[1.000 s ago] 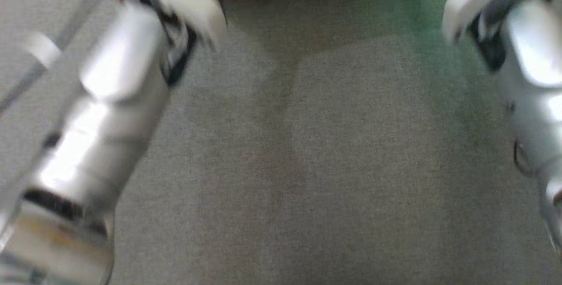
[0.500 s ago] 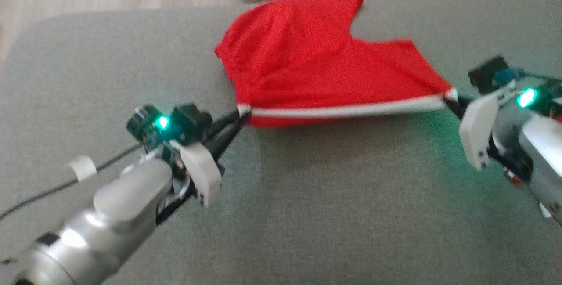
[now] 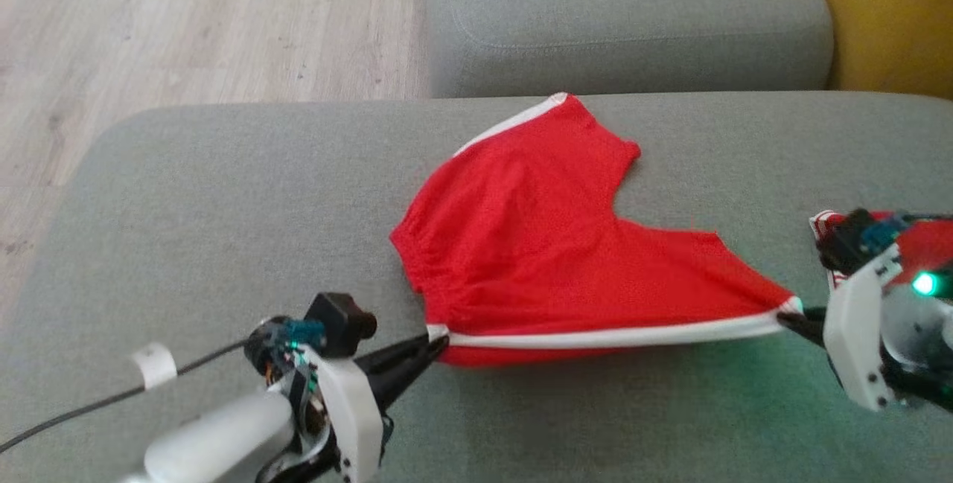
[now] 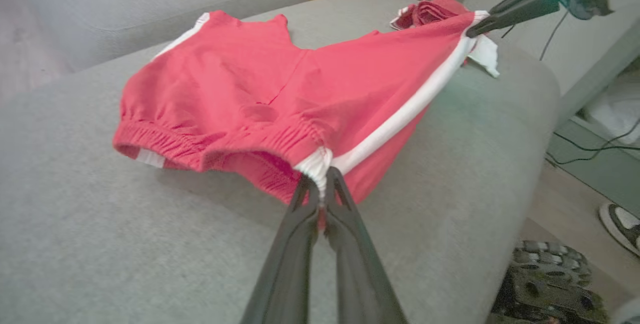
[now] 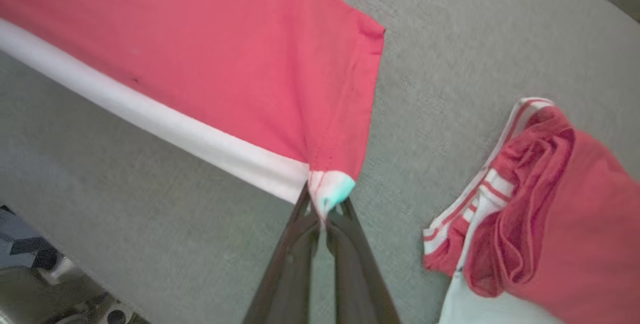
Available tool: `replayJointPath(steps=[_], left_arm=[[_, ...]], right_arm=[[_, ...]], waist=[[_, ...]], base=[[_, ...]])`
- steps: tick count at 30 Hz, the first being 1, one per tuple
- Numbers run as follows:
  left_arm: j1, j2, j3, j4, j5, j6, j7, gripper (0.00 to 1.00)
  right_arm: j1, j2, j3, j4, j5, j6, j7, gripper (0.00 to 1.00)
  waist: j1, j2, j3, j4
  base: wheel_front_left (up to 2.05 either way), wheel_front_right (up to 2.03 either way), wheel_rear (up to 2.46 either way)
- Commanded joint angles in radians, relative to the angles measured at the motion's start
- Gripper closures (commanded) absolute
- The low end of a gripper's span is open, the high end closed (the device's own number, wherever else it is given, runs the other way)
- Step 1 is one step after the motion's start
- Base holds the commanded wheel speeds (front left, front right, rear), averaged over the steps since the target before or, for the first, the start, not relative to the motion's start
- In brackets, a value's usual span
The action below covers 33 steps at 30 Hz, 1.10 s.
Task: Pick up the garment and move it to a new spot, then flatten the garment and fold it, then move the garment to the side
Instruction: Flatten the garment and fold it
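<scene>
A: A grey sofa cushion [image 3: 186,193] is spread under everything, with a wooden floor [image 3: 186,21] seen beyond it at the left and a back cushion [image 3: 625,21] set further off.

B: And the red shorts [image 3: 551,245] are laid across the middle of that cushion, the near edge drawn taut between both arms.

A: The grips, then?

B: The left gripper [image 3: 438,343] is clamped on the corner of the elastic waistband [image 4: 165,139], where the white side stripe [image 3: 595,336] begins. The right gripper [image 3: 788,317] is pinched tight on the hem corner at the stripe's other end.

A: What is cut off?

B: The left forearm is lost at the bottom of the head view, the right arm at its right edge. A second red garment [image 5: 540,204] is bunched just beside the right fingers and half hidden behind that wrist; its kind cannot be made out.

A: And the direction?

B: The long axis is marked by the stripe, run left to right. The waistband is turned to the robot's left; one leg is pointed right, the other away towards the back cushion.
</scene>
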<state>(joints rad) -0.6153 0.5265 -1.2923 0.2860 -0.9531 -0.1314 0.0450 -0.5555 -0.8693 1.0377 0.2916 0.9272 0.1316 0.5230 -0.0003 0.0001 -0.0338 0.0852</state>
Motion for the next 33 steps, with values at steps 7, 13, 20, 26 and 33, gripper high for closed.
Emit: replayJointPath(steps=[7,13,20,26,33], left_arm=[[-0.023,0.078,0.079,-0.151,-0.013,0.118,-0.011,1.0],[-0.048,0.043,0.136,-0.137,-0.009,0.204,-0.058,1.0],[-0.107,-0.026,0.197,-0.064,-0.013,0.284,-0.088,1.0],[-0.157,-0.095,0.221,0.014,-0.02,0.311,-0.092,1.0],[-0.238,-0.203,0.232,0.142,-0.015,0.304,-0.114,1.0]], right_arm=[[0.069,-0.063,-0.175,-0.102,-0.027,-0.001,-0.029,1.0],[0.033,-0.004,-0.309,-0.098,-0.153,-0.001,-0.139,1.0],[-0.073,0.117,-0.44,-0.022,-0.338,-0.001,-0.206,1.0],[-0.197,0.205,-0.476,0.092,-0.445,-0.001,-0.242,1.0],[-0.363,0.261,-0.433,0.285,-0.545,-0.001,-0.289,1.0]], waist=[[0.0003,-0.0001,0.017,0.018],[0.0003,-0.0001,0.068,0.034],[0.0003,-0.0001,0.159,0.071],[0.0003,-0.0001,0.235,0.118],[0.0003,-0.0001,0.333,0.183]], base=[[0.0,0.0,0.0],[0.0,0.0,0.0],[0.0,0.0,0.0],[0.0,0.0,0.0],[0.0,0.0,0.0]])
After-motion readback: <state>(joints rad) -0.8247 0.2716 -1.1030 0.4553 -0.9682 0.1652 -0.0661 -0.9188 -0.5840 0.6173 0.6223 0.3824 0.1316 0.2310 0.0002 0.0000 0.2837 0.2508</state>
